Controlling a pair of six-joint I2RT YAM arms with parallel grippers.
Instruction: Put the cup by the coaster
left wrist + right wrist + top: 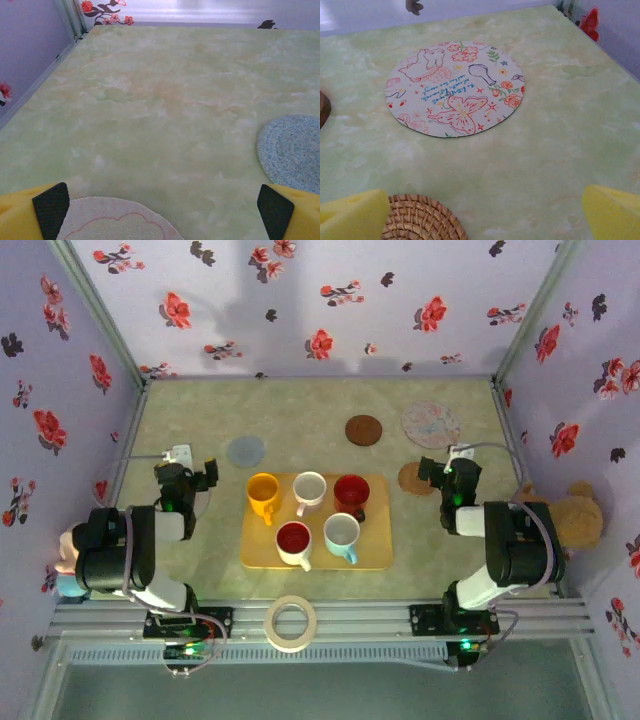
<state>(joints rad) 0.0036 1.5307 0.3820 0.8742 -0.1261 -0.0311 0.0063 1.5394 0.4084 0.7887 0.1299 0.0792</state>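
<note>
The pale green marbled surface (300, 405) is seen whole from high above and behind the black arm bases (185, 623), looking down and forward to the lilac back wall printed with red flowers (330, 300). Each wrist view is taken low and close over that surface, facing the far wall. The blue-grey woven round coaster (292, 150) at the left wrist view's right edge is shared with the overhead view. So are the round printed butterfly coaster (455, 89) and the round wicker coaster (422, 220) in the right wrist view.

Unreadable blue script on patterned coaster (455, 90)
</note>
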